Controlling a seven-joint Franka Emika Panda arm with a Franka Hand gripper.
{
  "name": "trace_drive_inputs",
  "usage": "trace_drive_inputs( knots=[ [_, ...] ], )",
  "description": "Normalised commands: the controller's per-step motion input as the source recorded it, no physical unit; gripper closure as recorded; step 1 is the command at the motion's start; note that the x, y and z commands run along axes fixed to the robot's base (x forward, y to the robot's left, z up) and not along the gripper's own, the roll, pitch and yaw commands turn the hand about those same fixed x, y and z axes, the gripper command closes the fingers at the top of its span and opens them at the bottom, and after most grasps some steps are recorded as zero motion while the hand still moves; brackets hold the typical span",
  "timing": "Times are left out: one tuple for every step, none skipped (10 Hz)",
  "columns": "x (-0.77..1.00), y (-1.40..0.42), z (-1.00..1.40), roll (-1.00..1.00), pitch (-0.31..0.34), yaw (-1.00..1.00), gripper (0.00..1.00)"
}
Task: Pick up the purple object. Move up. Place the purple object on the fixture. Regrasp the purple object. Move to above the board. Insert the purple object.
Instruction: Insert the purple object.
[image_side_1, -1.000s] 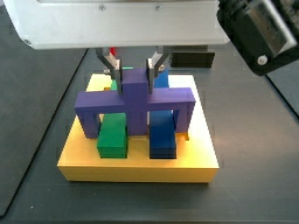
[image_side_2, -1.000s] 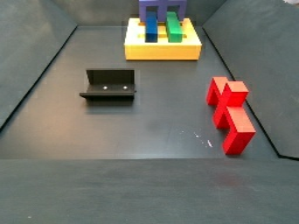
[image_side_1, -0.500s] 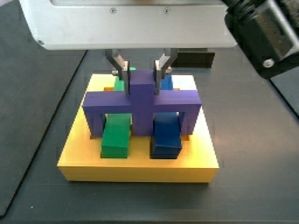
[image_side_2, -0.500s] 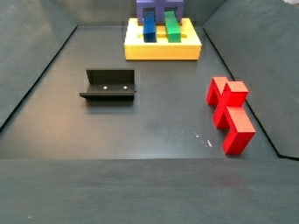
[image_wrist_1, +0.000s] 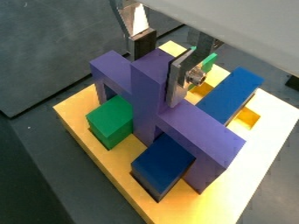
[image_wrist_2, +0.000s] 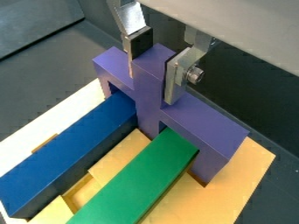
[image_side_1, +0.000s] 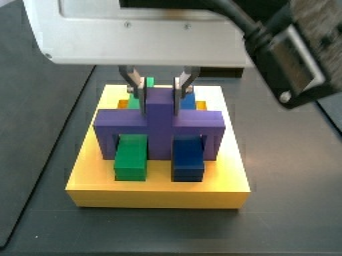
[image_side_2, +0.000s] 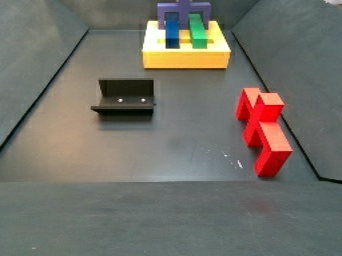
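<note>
On yellow board (image_side_1: 160, 190), far end of tabletop (image_side_2: 174, 140): purple object (image_side_1: 159, 122) seated astride green block (image_side_1: 130, 158) and blue block (image_side_1: 187, 158), both lying in board slots. Gripper (image_wrist_1: 163, 59) directly above board; fingers (image_wrist_2: 177, 74) closed on upright stem of purple object, one plate on each side, seen in both wrist views. Fixture (image_side_2: 126, 98) stands well apart on tabletop. Red piece (image_side_2: 265, 130) lies near tabletop side edge.
</note>
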Motion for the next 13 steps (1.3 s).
trace_drive_inputs(
  knots=[
    [0.00, 0.06, -0.24, 0.10, 0.000, 0.00, 1.00],
    [0.02, 0.15, -0.22, 0.15, 0.000, 0.00, 1.00],
    [0.00, 0.00, -0.25, 0.14, 0.000, 0.02, 1.00],
    [-0.02, 0.00, -0.33, 0.12, -0.006, 0.01, 1.00],
    [0.00, -0.03, -0.48, 0.05, -0.076, 0.00, 1.00],
    [0.00, -0.13, -0.58, 0.05, -0.120, 0.01, 1.00],
    [-0.04, -0.18, -0.59, 0.08, -0.139, 0.06, 1.00],
    [0.00, -0.11, -0.38, 0.11, -0.033, 0.09, 1.00],
    [0.00, -0.08, -0.34, 0.20, 0.000, 0.10, 1.00],
    [0.14, -0.09, -0.25, 0.27, 0.021, 0.06, 1.00],
    [0.24, -0.12, -0.17, 0.36, 0.104, 0.03, 1.00],
    [0.17, -0.20, -0.24, 0.37, 0.073, 0.03, 1.00],
    [0.12, -0.22, -0.39, 0.34, 0.024, 0.00, 1.00]
  ],
)
